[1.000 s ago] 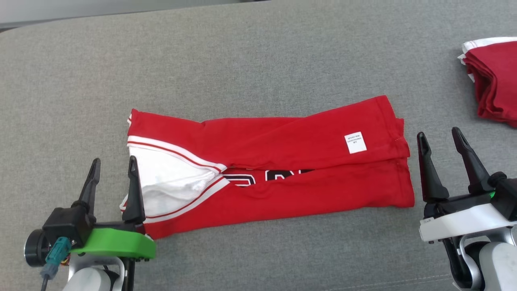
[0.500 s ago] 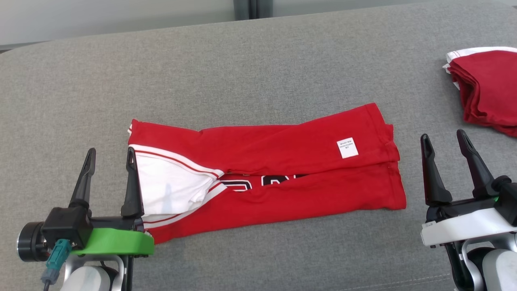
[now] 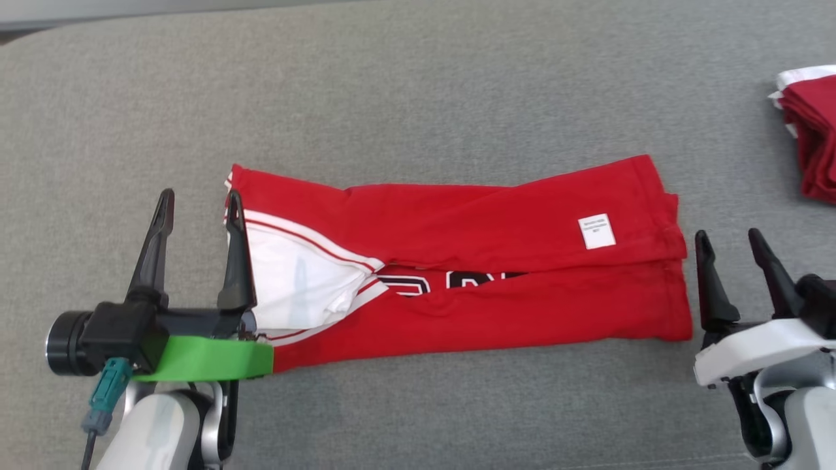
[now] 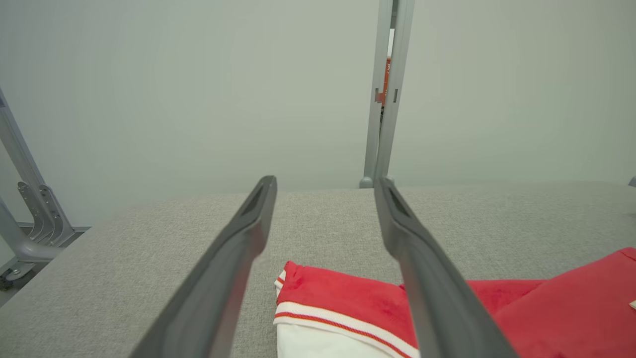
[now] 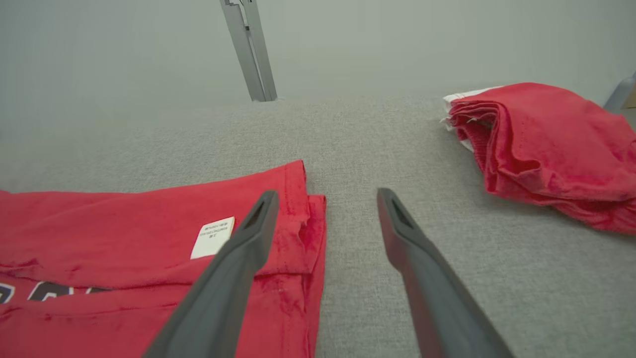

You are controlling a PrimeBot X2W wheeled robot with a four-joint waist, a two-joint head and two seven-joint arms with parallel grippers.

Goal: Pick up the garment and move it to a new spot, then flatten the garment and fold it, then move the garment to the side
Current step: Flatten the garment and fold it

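Note:
The red garment [image 3: 470, 261] lies on the grey table as a long folded strip, with white trim and white lining at its left end and a small white label [image 3: 596, 231] near its right end. Black lettering peeks out along the middle seam. My left gripper [image 3: 199, 202] hovers open at the strip's left end, its right finger over the white edge. In the left wrist view the garment [image 4: 348, 308] sits under the spread fingers [image 4: 432, 278]. My right gripper [image 3: 730, 240] is open just off the right end, apart from the cloth. The right wrist view shows that garment end [image 5: 149, 238].
A second pile of folded red cloth [image 3: 813, 140] lies at the table's far right, also in the right wrist view as a folded pile [image 5: 546, 144]. Grey table [image 3: 418, 98] stretches bare behind the garment. A metal post [image 4: 387, 94] stands beyond the far edge.
The head camera has shifted, so the whole picture moved. The left gripper's fingers reach further up along the garment's left end. Both grippers stay open and the garment lies as before.

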